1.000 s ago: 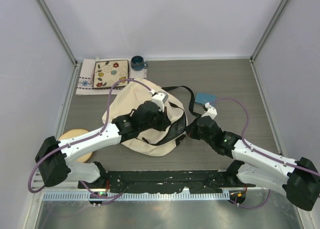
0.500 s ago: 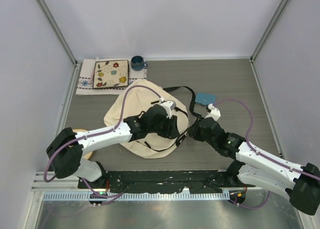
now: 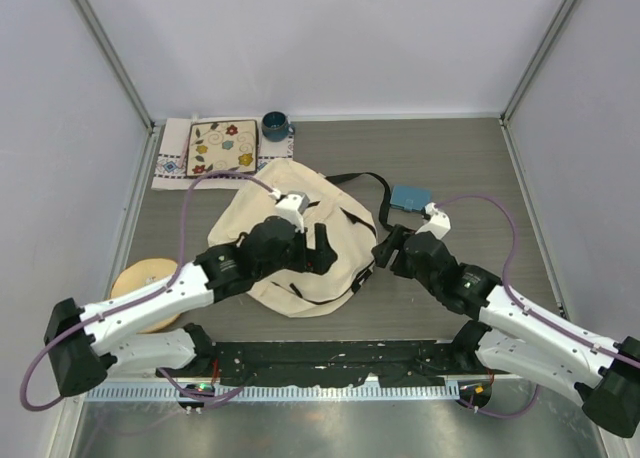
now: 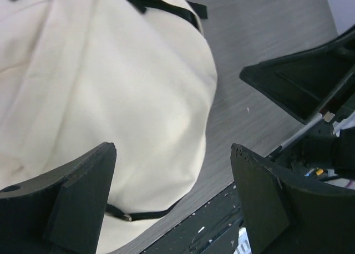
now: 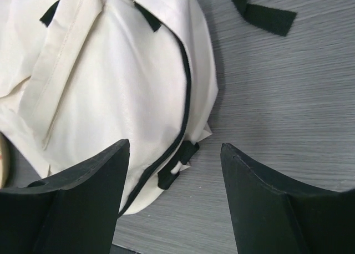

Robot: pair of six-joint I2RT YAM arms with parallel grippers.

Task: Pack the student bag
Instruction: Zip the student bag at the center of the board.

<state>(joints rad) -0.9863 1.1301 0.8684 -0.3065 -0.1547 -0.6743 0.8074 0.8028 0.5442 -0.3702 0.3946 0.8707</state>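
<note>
The student bag (image 3: 262, 203) is a cream fabric backpack with black straps, lying flat in the middle of the table. My left gripper (image 3: 312, 253) hovers over its near right part, jaws wide open, nothing between them. In the left wrist view the bag (image 4: 111, 93) fills the left side above the open gripper (image 4: 172, 193). My right gripper (image 3: 381, 250) sits just right of the bag's edge, also open and empty. In the right wrist view the bag (image 5: 111, 82) and its black zipper tab (image 5: 178, 164) lie ahead of the open gripper (image 5: 175, 193).
A blue flat item (image 3: 410, 196) lies right of the bag near a black strap (image 3: 372, 188). A patterned cloth (image 3: 210, 150) and a dark blue mug (image 3: 275, 127) sit at the back left. A tan round disc (image 3: 143, 283) lies at the near left.
Both grippers went from shut to open and let go of the bag's fabric. The left arm drew back toward the left. The bag settled flatter on the table.
</note>
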